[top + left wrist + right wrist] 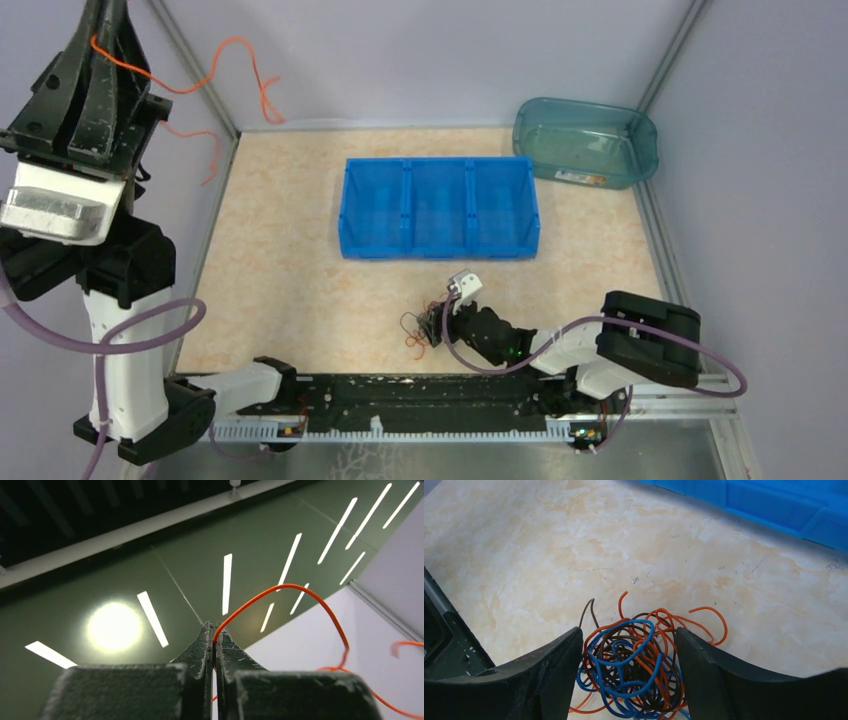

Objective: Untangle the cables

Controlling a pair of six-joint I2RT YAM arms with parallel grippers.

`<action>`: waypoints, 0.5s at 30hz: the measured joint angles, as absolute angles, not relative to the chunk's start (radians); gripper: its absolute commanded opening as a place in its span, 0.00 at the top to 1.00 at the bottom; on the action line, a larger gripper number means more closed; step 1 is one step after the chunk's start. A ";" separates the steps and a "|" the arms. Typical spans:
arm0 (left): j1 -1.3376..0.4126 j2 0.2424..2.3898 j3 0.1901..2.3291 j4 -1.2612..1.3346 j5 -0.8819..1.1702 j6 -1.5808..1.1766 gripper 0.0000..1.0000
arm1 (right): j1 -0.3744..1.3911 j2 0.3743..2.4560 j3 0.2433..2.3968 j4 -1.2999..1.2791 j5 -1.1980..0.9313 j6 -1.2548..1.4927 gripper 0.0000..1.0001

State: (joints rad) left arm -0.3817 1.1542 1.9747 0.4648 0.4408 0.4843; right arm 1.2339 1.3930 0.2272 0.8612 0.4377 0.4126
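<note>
A small tangle of orange, blue and dark brown cables (416, 332) lies on the beige table near the front middle. My right gripper (440, 318) is low over it and open. In the right wrist view its fingers (559, 665) stand on either side of the tangle (634, 665), right gripper (629, 634). My left gripper (108, 15) is raised high at the top left. It is shut on a single orange cable (232, 55) that hangs loose against the back wall. In the left wrist view the orange cable (300, 589) arcs out from between the shut left gripper (215, 628).
A blue bin with three compartments (440, 240) stands mid-table; its edge shows in the right wrist view (774, 510). A clear teal tub (585, 170) sits at the back right. Walls with metal frame posts enclose the table.
</note>
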 measured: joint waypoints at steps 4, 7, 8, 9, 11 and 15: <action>-0.382 1.130 1.927 0.403 0.463 0.509 0.97 | 1.234 1.347 0.227 0.853 0.448 0.409 0.29; -0.382 1.067 1.811 0.343 0.525 0.506 0.97 | 1.234 1.293 0.232 0.831 0.451 0.396 0.25; -0.382 1.053 1.782 0.326 0.540 0.501 0.98 | 1.234 1.272 0.238 0.812 0.452 0.391 0.24; -0.382 1.042 1.753 0.309 0.553 0.498 0.98 | 1.234 1.251 0.246 0.793 0.452 0.385 0.23; -0.382 1.024 1.694 0.284 0.567 0.494 0.98 | 1.234 1.211 0.266 0.760 0.451 0.375 0.22; -0.382 1.004 1.572 0.236 0.584 0.487 0.99 | 1.232 1.127 0.306 0.689 0.450 0.358 0.22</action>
